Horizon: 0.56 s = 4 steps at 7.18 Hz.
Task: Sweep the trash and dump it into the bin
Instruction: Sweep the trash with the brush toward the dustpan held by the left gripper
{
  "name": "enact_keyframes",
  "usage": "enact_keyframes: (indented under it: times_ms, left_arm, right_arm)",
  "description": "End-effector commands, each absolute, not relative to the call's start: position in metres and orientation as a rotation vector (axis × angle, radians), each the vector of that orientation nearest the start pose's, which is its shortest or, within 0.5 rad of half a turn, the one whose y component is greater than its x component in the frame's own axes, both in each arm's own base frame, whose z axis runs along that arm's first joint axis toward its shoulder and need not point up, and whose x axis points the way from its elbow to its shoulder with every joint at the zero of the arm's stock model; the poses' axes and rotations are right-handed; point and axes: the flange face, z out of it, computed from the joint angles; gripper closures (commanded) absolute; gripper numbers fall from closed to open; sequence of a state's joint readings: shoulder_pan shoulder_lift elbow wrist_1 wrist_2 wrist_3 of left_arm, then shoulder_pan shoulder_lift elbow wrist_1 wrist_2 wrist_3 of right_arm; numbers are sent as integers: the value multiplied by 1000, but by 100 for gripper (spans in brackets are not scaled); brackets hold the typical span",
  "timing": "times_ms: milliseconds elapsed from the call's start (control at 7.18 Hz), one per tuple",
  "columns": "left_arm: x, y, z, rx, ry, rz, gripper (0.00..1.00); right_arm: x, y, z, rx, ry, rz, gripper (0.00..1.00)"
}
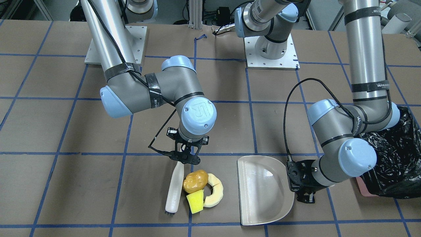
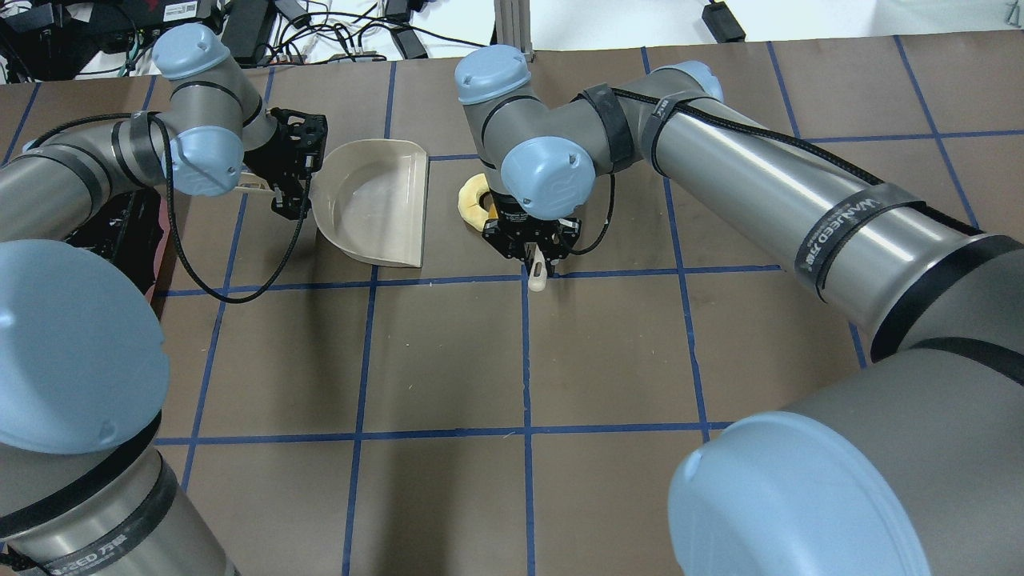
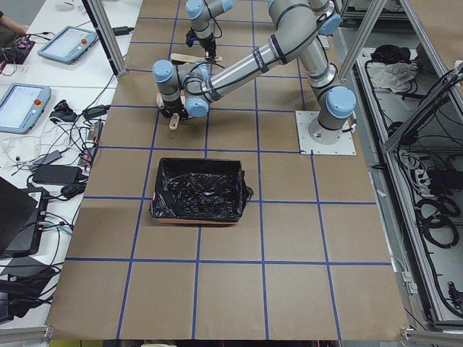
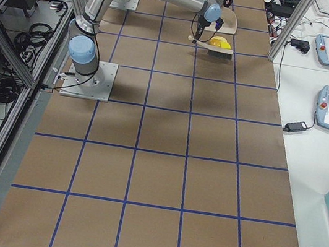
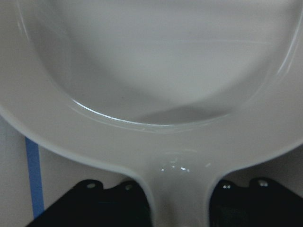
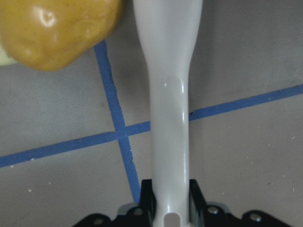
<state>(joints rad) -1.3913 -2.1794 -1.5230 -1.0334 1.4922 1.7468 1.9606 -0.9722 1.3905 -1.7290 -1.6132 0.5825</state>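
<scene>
The trash lies in a tight cluster on the table: a golden-brown potato lump [image 1: 195, 181], a cream ring slice [image 1: 214, 190] and a yellow wedge [image 1: 195, 201]. My right gripper [image 1: 186, 158] is shut on the handle of a white brush [image 1: 174, 187], which lies just beside the potato [image 6: 57, 28]; the handle [image 6: 168, 118] runs between the jaws. My left gripper [image 1: 301, 185] is shut on the handle [image 5: 176, 189] of a cream dustpan [image 1: 263, 192]; the pan is empty and flat on the table, its open edge facing the trash. The black-lined bin [image 1: 396, 158] stands behind my left arm.
The bin [image 3: 199, 189] sits on a pink base on the left side of the table. Blue tape lines grid the brown tabletop [image 1: 65, 184]. The two arm base plates [image 1: 271, 52] are at the robot's edge. Both forearms hang low over the table's middle.
</scene>
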Motion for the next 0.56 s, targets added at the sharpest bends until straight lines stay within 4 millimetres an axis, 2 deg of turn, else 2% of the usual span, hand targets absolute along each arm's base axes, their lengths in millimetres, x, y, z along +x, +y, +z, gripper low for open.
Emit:
enact_keyframes:
  times_ms: [0,418]
  left_arm:
    - [-19,-687,201,2259,2268,-85,100]
    - [-19,-686,200,2259,2271,-80,100]
  right_arm:
    - [380,-568,232,321,3240,353,98]
    - [388,-567,232,331,3206,347,98]
